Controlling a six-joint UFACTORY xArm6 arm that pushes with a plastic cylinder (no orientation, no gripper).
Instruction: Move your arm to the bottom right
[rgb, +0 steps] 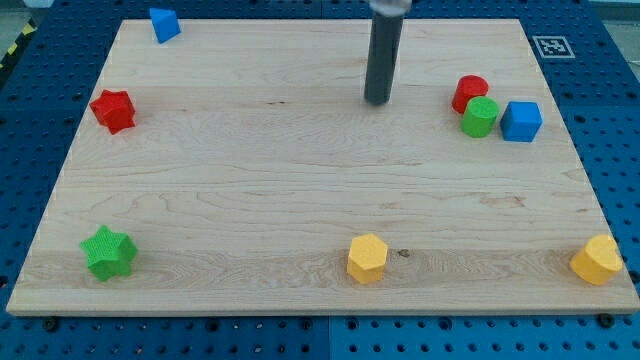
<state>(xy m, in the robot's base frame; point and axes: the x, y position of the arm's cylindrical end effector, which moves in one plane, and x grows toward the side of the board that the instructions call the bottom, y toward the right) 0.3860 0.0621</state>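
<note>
Pale grained wooden board (300, 200) (matt), under smooth dark rod (381, 60).

- My tip (378, 101) is the lower end of a straight dark grey rod that comes down from the view's top edge, upright
- It rests on the pale wooden worktop (300, 180) in the upper middle, a little right of centre
- No block touches it; bare wood lies all round it
- The bottom right corner of the worktop lies well apart from it, down and to the view's right
- The rod's upper end is cut off by the view's top edge
</note>
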